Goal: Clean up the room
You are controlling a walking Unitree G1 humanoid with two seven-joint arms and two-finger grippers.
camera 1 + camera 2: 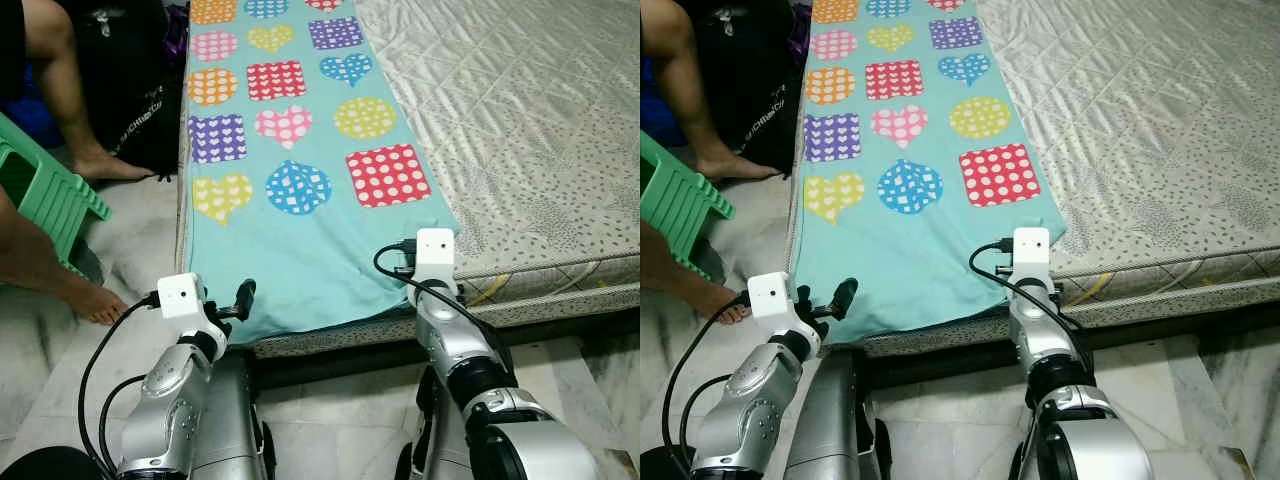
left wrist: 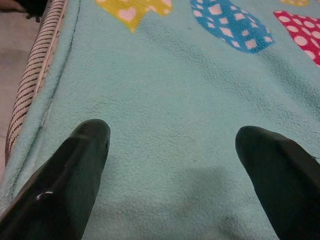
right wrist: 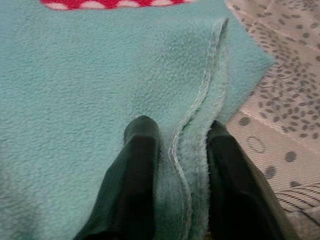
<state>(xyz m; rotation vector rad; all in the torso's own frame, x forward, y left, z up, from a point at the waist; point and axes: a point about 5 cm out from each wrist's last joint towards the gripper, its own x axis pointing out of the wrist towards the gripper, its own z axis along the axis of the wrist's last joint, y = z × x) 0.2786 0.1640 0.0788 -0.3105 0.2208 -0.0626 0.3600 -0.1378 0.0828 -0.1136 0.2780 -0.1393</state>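
the blanket (image 1: 300, 180) lies flat along the bed (image 1: 530, 130). right gripper (image 3: 175, 150) pinches its hem; left gripper (image 2: 172, 145) hovers wide over it. pulling one-handed could skew it.

Turquoise blanket (image 1: 300, 250) — polka-dotted hearts, circles and squares in red, blue, yellow, pink, purple, orange. Beside the right tool (image 3: 176, 165), a grey speckled mattress (image 1: 540, 130) — black fingers (image 3: 137, 190).
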